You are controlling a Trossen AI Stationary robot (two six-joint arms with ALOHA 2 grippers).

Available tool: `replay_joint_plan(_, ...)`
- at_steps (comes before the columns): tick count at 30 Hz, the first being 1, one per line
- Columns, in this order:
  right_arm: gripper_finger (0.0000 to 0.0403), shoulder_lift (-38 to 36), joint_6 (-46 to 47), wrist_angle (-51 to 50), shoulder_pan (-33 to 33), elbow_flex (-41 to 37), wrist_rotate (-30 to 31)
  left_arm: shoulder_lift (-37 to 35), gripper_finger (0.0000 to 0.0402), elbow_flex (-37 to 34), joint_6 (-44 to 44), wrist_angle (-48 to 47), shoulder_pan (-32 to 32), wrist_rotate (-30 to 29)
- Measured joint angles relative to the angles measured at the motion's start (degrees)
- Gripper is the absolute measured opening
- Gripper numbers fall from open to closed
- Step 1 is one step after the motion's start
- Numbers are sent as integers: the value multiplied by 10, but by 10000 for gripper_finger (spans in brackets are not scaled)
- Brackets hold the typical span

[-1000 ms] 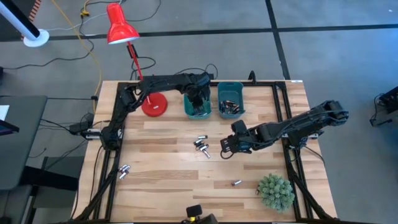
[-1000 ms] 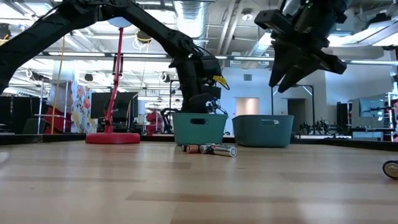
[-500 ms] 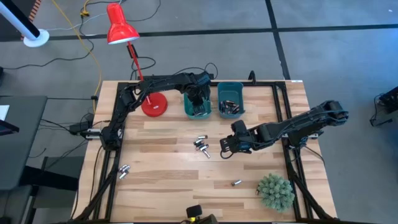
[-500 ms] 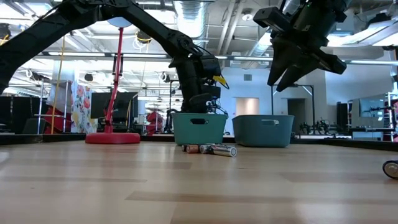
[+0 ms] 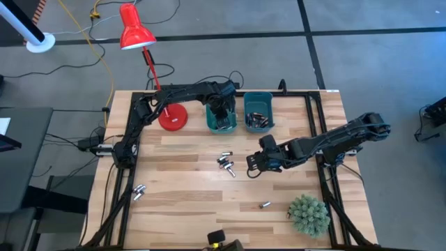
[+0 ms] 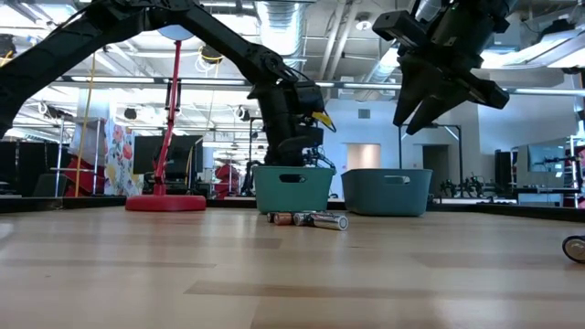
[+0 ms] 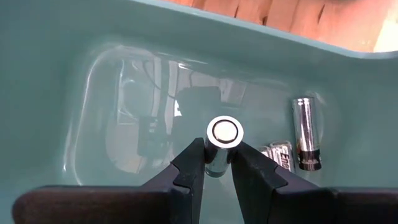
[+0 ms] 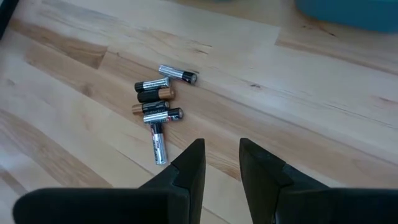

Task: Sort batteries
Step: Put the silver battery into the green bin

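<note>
Nearest my side of the table, three strays are not yet sorted: one battery (image 5: pixel 265 205) lies alone beside the plant (image 5: pixel 309 215), well behind my right gripper (image 5: pixel 252 164), and a pair (image 5: pixel 139 191) sits by the left edge, far from either gripper.

Further in, a loose cluster of batteries (image 8: pixel 158 106) lies on the wood just ahead of my right gripper, five or so, some touching. The right gripper hovers above the table with its fingers (image 8: pixel 189 165) a little apart and nothing between them; I judge this cluster to be its next pick.

At the far side stand the two bins. My left gripper (image 7: pixel 216 163) is down inside the left bin (image 5: pixel 221 118), its fingers closed on a silvery battery (image 7: pixel 224 134) held end-on; I read this as the moment just before a drop. Below it, on the bin floor, lie at least two other cells (image 7: pixel 306 142). The right bin (image 5: pixel 257 113), beside my left gripper, already holds several dark cells.

So both bins are partly filled, one cell is in hand, and roughly eight remain on the table.
</note>
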Motion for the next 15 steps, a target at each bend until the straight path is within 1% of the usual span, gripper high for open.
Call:
replay_joint_plan(4, 116, 0, -3, -1, 0, 0, 0, 0, 79, 0, 1, -16, 0, 5)
replay_joint_plan(11, 116, 0, -26, -2, 4, 0, 0, 0, 130, 0, -34, -13, 0, 4)
replay_joint_plan(15, 116, 0, -52, -2, 10, 0, 0, 0, 141, 1, -49, -10, 0, 3)
